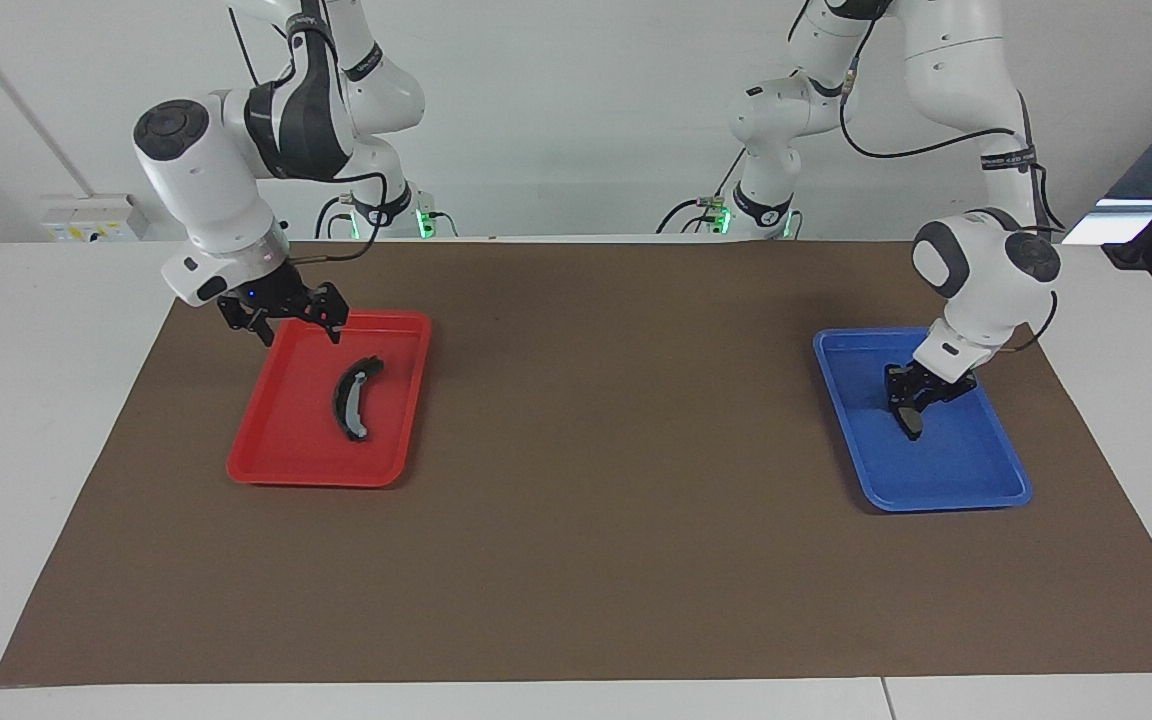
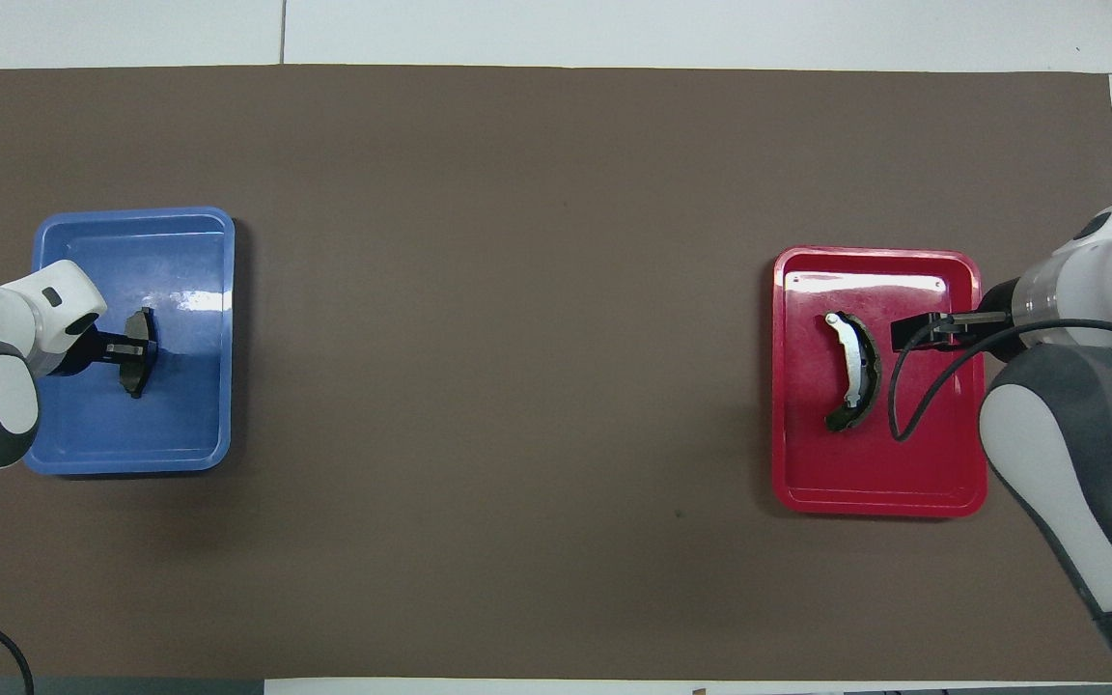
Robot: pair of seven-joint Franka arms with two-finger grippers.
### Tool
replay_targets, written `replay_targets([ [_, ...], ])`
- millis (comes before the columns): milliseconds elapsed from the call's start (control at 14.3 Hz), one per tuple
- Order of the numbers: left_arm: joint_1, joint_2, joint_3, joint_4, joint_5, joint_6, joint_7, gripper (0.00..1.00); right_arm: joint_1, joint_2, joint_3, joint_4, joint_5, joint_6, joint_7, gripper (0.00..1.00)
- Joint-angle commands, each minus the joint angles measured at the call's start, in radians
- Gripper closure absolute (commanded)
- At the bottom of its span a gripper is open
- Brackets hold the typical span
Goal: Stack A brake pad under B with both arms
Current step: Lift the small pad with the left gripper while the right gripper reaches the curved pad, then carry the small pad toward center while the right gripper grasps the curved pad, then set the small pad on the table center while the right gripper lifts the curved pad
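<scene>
Brake pad A (image 1: 913,421), short and dark, is in the blue tray (image 1: 976,480) at the left arm's end of the table. My left gripper (image 1: 906,402) is down in that tray and shut on the pad, which stands tilted between the fingers; it also shows in the overhead view (image 2: 141,353), with the gripper (image 2: 124,349) beside it. Shoe B (image 1: 355,398), a black crescent with a light grey strip, lies flat in the red tray (image 1: 276,450). My right gripper (image 1: 296,322) is open and empty, raised over that tray, apart from the shoe (image 2: 851,373).
Both trays sit on a brown mat (image 1: 616,450) that covers most of the white table. The red tray (image 2: 879,483) is at the right arm's end and the blue tray (image 2: 180,425) at the left arm's end, with bare mat between them. A cable (image 2: 913,396) hangs from the right wrist.
</scene>
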Motion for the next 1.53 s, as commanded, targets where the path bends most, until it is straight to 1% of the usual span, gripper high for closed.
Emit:
replay_targets([
  [0,-0.005,-0.061,-0.004,0.009,0.012,-0.055,-0.02,0.99,-0.002,0.008,0.003,-0.106,0.012,0.131,0.015,0.0],
  [140,-0.023,-0.08,-0.014,0.092,0.013,-0.191,-0.044,0.99,-0.002,0.033,0.003,-0.13,0.012,0.171,0.013,0.0],
  [279,-0.112,-0.08,-0.013,0.146,0.015,-0.279,-0.162,0.99,-0.002,0.064,0.003,-0.152,0.012,0.225,0.015,0.0],
  [349,-0.156,-0.079,-0.013,0.154,0.015,-0.288,-0.251,0.99,-0.002,0.066,0.003,-0.179,0.012,0.266,0.013,0.0],
  [419,-0.225,-0.079,-0.013,0.154,0.015,-0.281,-0.353,0.99,-0.002,0.066,0.003,-0.201,0.012,0.301,0.013,0.0],
  [558,-0.337,-0.071,-0.015,0.154,0.015,-0.276,-0.51,0.99,-0.002,0.104,0.003,-0.209,0.012,0.335,0.013,0.0],
  [628,-0.412,-0.057,-0.015,0.157,0.015,-0.268,-0.591,0.99,-0.002,0.11,0.003,-0.209,0.012,0.342,0.015,0.0],
  [837,-0.576,0.003,-0.013,0.166,0.017,-0.189,-0.796,0.99,0.006,0.136,0.005,-0.215,0.012,0.363,0.012,0.0],
  [907,-0.624,0.013,-0.013,0.167,0.017,-0.176,-0.842,0.99,0.014,0.139,0.003,-0.216,0.012,0.365,0.012,0.04],
  [977,-0.658,0.026,-0.013,0.17,0.017,-0.167,-0.872,0.99,0.014,0.155,0.003,-0.215,0.012,0.366,0.013,0.12],
  [1047,-0.686,0.042,-0.013,0.18,0.017,-0.15,-0.899,0.99,0.014,0.164,0.005,-0.215,0.012,0.369,0.015,0.16],
  [1186,-0.736,0.104,-0.013,0.227,0.02,-0.124,-0.96,0.99,0.014,0.167,0.003,-0.215,0.012,0.38,0.015,0.21],
  [1256,-0.741,0.136,-0.013,0.261,0.021,-0.124,-0.975,0.99,0.014,0.167,0.003,-0.215,0.012,0.38,0.013,0.29],
  [1326,-0.747,0.151,-0.013,0.275,0.021,-0.121,-0.982,0.97,0.014,0.167,0.003,-0.215,0.012,0.38,0.013,0.4],
  [1395,-0.767,0.167,-0.013,0.278,0.021,-0.113,-0.983,0.94,0.014,0.167,0.005,-0.215,0.012,0.379,0.015,0.51],
  [1465,-0.773,0.178,-0.013,0.278,0.021,-0.089,-0.988,0.9,0.014,0.167,0.003,-0.215,0.012,0.377,0.015,0.59],
])
